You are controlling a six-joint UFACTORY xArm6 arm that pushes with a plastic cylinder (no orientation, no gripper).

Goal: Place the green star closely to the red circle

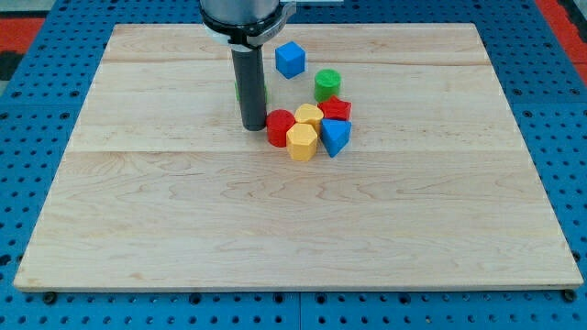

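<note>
I am working over a pale wooden board (183,229) made of joined planks, which rests on a blue pegboard surface (37,110). My arm carries no pincer at all, so there is nothing to release or clench; it ends in a straight dark rod, and my tip (254,127) stands on the board in the upper middle of the view.

The red circle, a short red cylinder block (280,126), sits at about three o'clock from my tip, just beside it; I cannot tell whether the two touch. The green star is mostly hidden: only thin slivers of green block (265,92) show at the rod's left and right edges, at roughly twelve o'clock from my tip, and its shape cannot be made out from here. It lies near the red circle, at about eleven o'clock from it.

A tight cluster spreads from the red circle towards three o'clock: a yellow hexagonal block (302,142) touching it at about four o'clock, a second yellow block (309,115) at about two o'clock, a red block (336,109) of unclear shape beyond that, and a blue wedge-like block (336,137). A green cylinder block (327,84) stands at twelve o'clock from the cluster, and a blue cube (290,59) sits apart at about eleven o'clock from that.
</note>
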